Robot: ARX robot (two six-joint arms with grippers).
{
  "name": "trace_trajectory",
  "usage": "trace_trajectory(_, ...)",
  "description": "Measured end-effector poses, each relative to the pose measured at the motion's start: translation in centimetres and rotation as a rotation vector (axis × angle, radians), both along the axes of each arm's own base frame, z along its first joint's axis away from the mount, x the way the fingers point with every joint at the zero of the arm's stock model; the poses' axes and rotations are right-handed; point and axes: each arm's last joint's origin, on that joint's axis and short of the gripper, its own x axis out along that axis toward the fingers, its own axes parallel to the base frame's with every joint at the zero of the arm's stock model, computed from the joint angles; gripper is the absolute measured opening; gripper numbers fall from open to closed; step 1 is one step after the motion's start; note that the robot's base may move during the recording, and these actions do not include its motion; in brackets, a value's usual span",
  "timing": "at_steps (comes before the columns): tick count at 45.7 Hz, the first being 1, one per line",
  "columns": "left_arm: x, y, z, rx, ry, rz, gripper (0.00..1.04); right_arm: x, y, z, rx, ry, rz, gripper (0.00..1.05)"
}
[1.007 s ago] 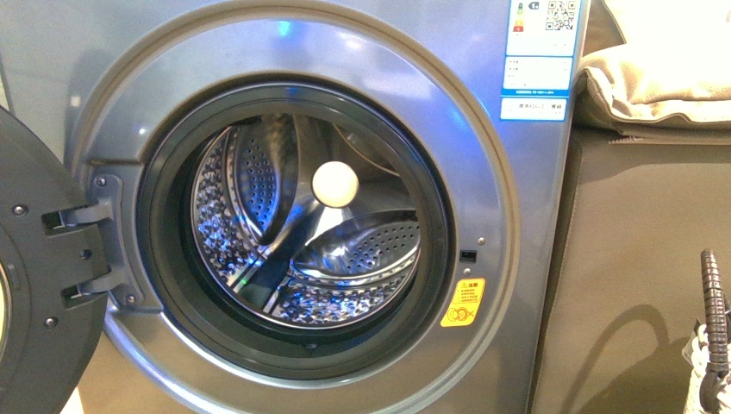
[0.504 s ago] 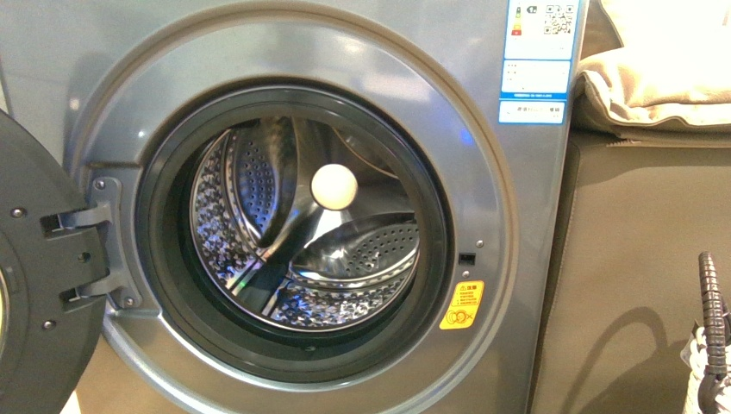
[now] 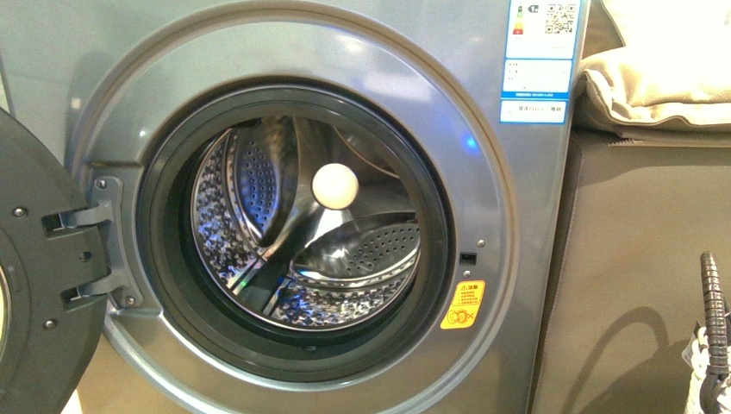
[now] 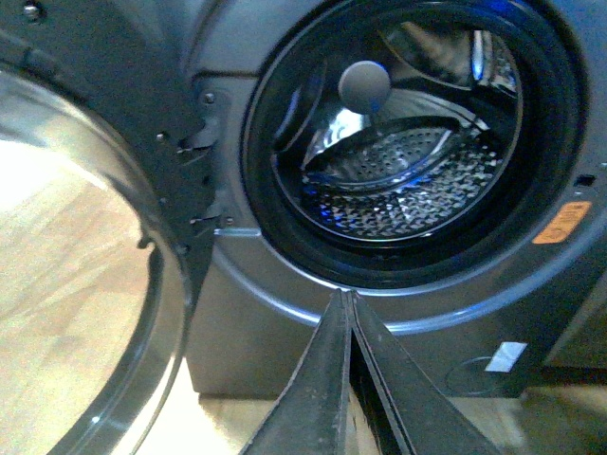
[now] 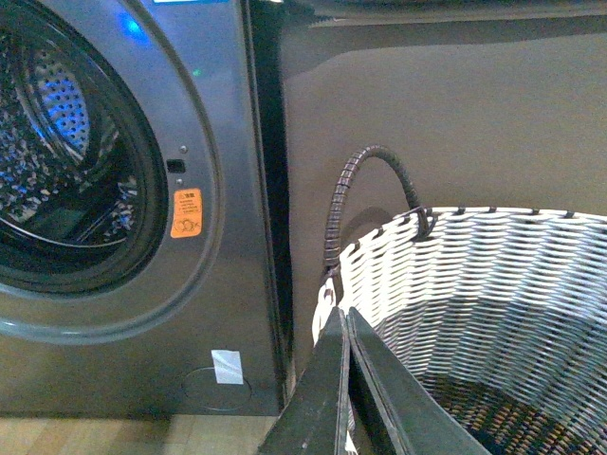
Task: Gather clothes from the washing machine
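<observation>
The grey-silver washing machine [image 3: 517, 241] fills the front view, and its round dark door [image 3: 34, 285] is swung open to the left. Only bare perforated steel and a pale round knob [image 3: 334, 185] show inside the drum [image 3: 353, 250]. The clothes are out of view in every frame. In the left wrist view my left gripper [image 4: 343, 296] is shut and empty, pointing at the lower rim of the drum opening [image 4: 379, 275]. My right gripper [image 5: 341, 311] is shut and empty, just above the near rim of the woven basket [image 5: 474, 275].
The basket stands right of the machine, its dark handle [image 3: 712, 293] at the front view's right edge. Behind it is a dark brown panel [image 3: 638, 259] with a beige cushion [image 3: 655, 69] on top. The open door takes up room to the left.
</observation>
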Motion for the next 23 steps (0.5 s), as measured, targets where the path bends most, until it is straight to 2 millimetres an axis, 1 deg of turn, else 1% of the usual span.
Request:
trace_trajectory(7, -0.3, 0.2, -1.7, 0.0, -0.003, 0.013, 0.04, 0.0, 0.0, -0.5, 0.0, -0.005, 0.0, 0.02)
trace_trajectory(11, -0.4, 0.2, -2.3, 0.0, -0.001, 0.013, 0.04, 0.0, 0.0, -1.4, 0.0, -0.002, 0.0, 0.02)
trace_trajectory(17, -1.4, 0.2, -3.3, 0.0, -0.005, 0.012, 0.04, 0.0, 0.0, -1.4, 0.0, -0.001, 0.0, 0.02)
trace_trajectory(23, -1.5, 0.2, -3.8, 0.0, -0.006, 0.012, 0.04, 0.0, 0.0, -1.4, 0.0, -0.001, 0.0, 0.02)
